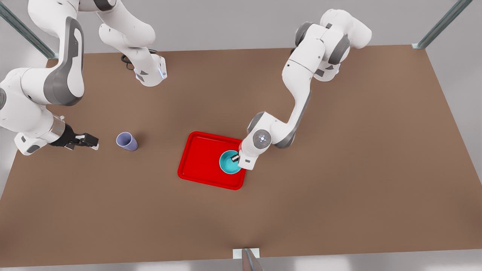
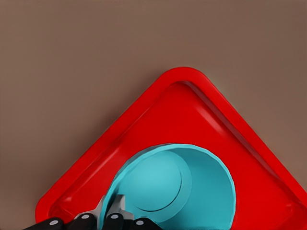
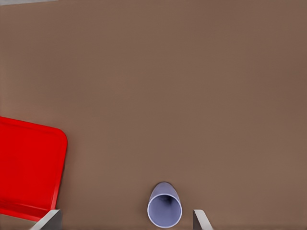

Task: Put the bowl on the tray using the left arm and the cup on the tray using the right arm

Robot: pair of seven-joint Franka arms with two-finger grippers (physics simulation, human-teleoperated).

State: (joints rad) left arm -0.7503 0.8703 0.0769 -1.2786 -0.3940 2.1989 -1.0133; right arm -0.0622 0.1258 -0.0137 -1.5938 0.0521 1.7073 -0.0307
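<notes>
Hidden under its own white wrist in the front view: most of the left gripper [image 1: 236,158], just a dark tip showing at the rim of the small round teal bowl [image 1: 228,162]. In the left wrist view, fingers [image 2: 114,216] cut off at the lower edge of the frame, straddling the bowl's [image 2: 175,187] wall, one inside and one outside, clamped on the rim. Bowl sitting inside the flat bright red rectangular tray [image 1: 203,156], at the tray's edge toward the front view's right, close to the raised rim [image 2: 144,103].

Right gripper [image 1: 87,141] at the middle left of the front view, low over the brown worktop [image 1: 339,169], black fingers pointing toward the small lavender handleless cup [image 1: 127,141]. Near the cup but apart from it, nothing between the fingers. In the right wrist view, two pale fingertips [image 3: 202,221] cropped at the bottom edge, set wide, with the cup [image 3: 164,209] between them but farther out, dark mouth facing the camera. Cup on the bare worktop, well apart from the tray [image 3: 29,167], on the front view's left of it. Upright or tilted: hard to tell.
</notes>
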